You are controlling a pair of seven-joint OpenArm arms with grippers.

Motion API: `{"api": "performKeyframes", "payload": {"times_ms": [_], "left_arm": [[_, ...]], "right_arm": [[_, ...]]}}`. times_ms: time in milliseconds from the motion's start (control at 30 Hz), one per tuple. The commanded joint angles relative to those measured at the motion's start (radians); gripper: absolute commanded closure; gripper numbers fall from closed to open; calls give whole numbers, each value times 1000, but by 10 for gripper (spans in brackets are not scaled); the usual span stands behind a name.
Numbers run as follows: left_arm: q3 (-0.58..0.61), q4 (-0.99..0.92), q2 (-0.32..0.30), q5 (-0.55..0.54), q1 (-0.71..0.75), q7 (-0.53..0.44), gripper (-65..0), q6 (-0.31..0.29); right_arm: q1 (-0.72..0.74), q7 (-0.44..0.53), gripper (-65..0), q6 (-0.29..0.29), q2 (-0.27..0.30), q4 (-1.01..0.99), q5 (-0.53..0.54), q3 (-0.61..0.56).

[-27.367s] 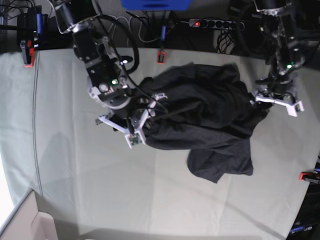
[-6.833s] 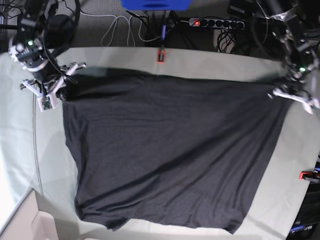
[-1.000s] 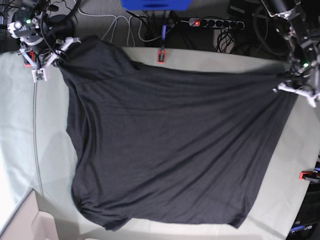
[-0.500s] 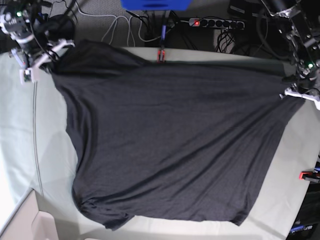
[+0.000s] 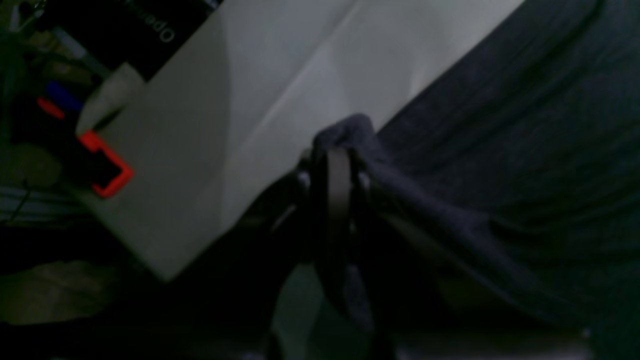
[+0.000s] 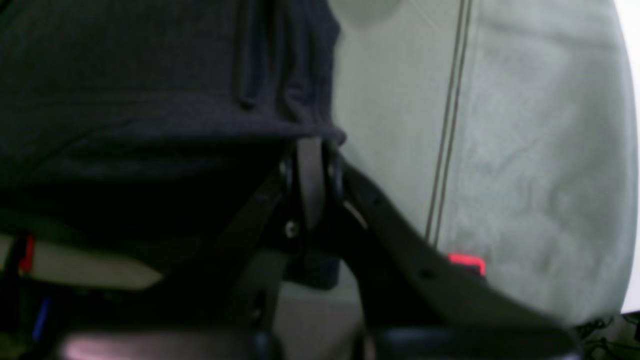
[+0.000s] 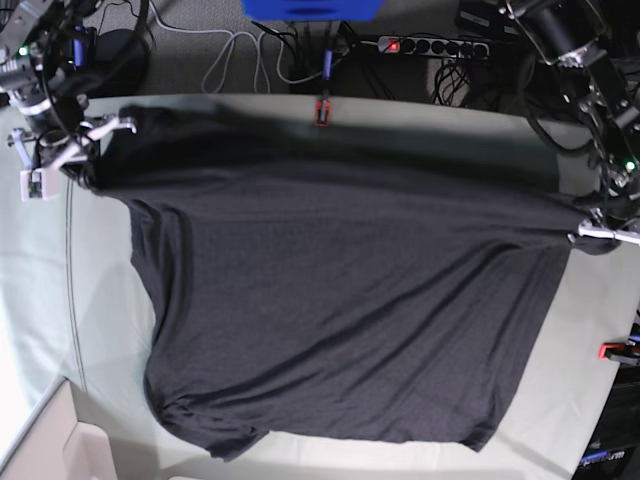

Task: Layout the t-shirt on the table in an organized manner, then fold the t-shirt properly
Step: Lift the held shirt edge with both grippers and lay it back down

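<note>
A wide table covered in pale grey-green cloth (image 7: 330, 125), fixed with small red clamps (image 7: 322, 112) at its edges, fills the base view; behind it lie cables and a black power strip (image 7: 430, 47) with a lit red switch. The large charcoal cotton t-shirt (image 7: 340, 300) is spread across most of the surface, its near edge close to the front rim of the table and one lower corner rumpled. Its far edge is raised off the cloth and stretched between the two arms.

The right gripper (image 6: 310, 150) is closed on a bunched corner of the fabric at the table's far corner, near a stitched seam line in the cloth cover. The left gripper (image 5: 336, 150) is likewise clamped on a fold of the shirt at the opposite side, not far from a red clamp at that edge.

The step in hand looks like the folding stage. To do it well, both arms should probably keep the held edge taut and level, lower it evenly onto the rest of the shirt, and let go only once it rests flat. Uneven tension would likely leave diagonal creases across the body.
</note>
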Motion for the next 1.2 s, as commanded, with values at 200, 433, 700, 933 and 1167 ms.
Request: {"api": "performKeyframes", "payload": {"times_ms": [200, 433, 700, 933, 1167], "left_arm": [[-3, -102, -14, 5, -122, -22, -1, 5], [-3, -216, -14, 5, -206, -32, -1, 5], [-3, -314, -20, 5, -298, -33, -1, 5], [-5, -321, -20, 5, -341, -35, -2, 5], [38, -380, -17, 5, -380, -36, -3, 5]], "right_arm": [[108, 24, 0, 4, 21, -64, 13, -53], [205, 24, 0, 4, 41, -182, 13, -62], [315, 24, 0, 4, 75, -314, 13, -62], [401, 24, 0, 4, 119, -397, 11, -62], [467, 24, 0, -14, 135, -486, 13, -62]]}}
